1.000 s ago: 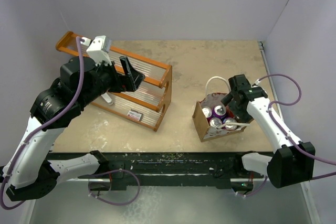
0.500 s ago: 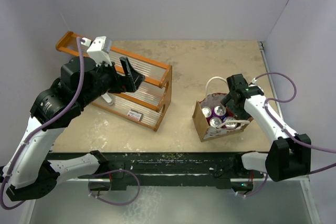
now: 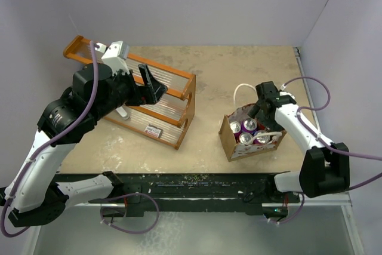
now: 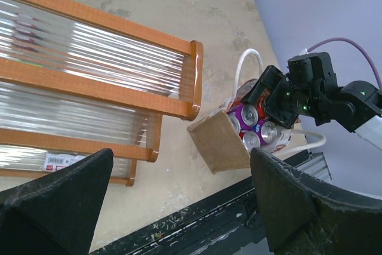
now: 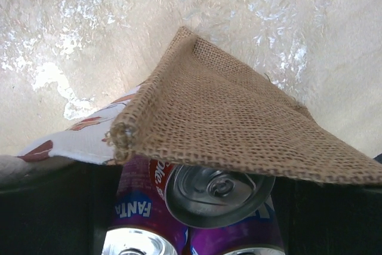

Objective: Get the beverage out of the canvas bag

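Observation:
The canvas bag [image 3: 234, 144] stands open at the table's right, one white handle [image 3: 241, 91] looping over its far side. Several cans [image 3: 249, 125] stand inside, purple Fanta and one red. My right gripper [image 3: 256, 112] is at the bag's far rim, over the back cans. In the right wrist view it [image 5: 191, 225] is open, its dark fingers [image 5: 54, 207] on either side of two purple cans [image 5: 134, 210] and a red can's silver top [image 5: 218, 192], under the burlap side [image 5: 227, 129]. My left gripper [image 3: 149, 85] is open and empty above the rack; its wrist view shows the bag [image 4: 218, 147].
An orange wooden rack [image 3: 179, 122] with clear ribbed shelves stands at the left and middle, a small labelled item [image 3: 154, 129] on its lower shelf. Grey walls close the back and the right side, near the bag. The table's black front edge [image 3: 191, 180] is just below the bag.
My right gripper has moved a little farther back and left, to the bag's far rim. The near white handle still lies across the front cans. The left arm has barely shifted.

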